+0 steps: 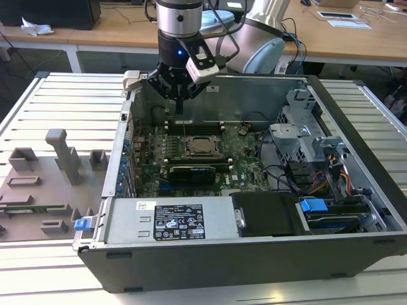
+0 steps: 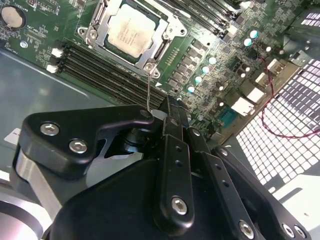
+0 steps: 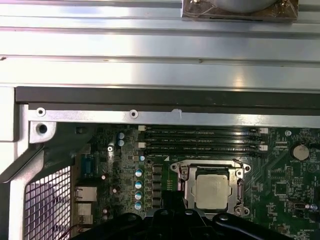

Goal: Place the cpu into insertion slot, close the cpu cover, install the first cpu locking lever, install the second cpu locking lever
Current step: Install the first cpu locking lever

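The cpu [image 2: 131,30]: seated flat in its socket on the green board [image 2: 30,47], with its pale top facing up. I count the placing step as done.

Across the exterior view, from its left to its right:

1. Grey tray [image 1: 38,184] of holders, outside the case. Not in use.
2. Computer case [image 1: 254,89], lid off, with the board lying on its floor.
3. My gripper [image 1: 180,105], hanging inside the case just above the socket. My fingers [image 2: 172,115] are drawn together, and I see nothing between them.
4. Cover [image 2: 96,30], lying flat around the chip, which shows through its window in both wrist views. I judge the closing step done.
5. Locking lever [image 2: 149,87], a thin wire rising from the socket's corner to just beside my fingers. I cannot tell whether it touches them. It stands raised, so I judge it not yet latched. I cannot make out how the other lever stands.
6. Memory slots [image 2: 105,70], beside the socket.
7. Drive cage [image 1: 305,136], well apart from the socket.

Remaining: the lever steps.
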You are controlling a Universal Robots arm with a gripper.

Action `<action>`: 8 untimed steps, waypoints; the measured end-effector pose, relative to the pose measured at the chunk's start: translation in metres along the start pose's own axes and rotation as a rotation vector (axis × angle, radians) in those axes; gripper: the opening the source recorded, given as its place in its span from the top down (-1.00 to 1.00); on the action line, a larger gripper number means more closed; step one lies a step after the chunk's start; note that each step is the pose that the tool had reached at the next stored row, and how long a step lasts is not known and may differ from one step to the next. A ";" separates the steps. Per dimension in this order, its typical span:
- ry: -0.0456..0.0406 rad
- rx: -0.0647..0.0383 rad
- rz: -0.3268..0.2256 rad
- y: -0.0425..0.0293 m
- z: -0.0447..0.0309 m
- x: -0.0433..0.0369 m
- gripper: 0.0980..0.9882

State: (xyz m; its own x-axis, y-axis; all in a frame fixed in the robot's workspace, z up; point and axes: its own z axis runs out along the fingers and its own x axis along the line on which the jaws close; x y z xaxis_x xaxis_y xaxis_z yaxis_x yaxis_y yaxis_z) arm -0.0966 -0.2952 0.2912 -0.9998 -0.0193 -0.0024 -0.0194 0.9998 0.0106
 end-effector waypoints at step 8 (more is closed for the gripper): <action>0.0000 0.000 0.000 0.0007 0.0045 0.0000 0.98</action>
State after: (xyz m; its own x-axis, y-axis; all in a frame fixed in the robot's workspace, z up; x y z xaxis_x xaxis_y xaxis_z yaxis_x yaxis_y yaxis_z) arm -0.0966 -0.2944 0.2867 -0.9998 -0.0192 -0.0024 -0.0192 0.9998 0.0106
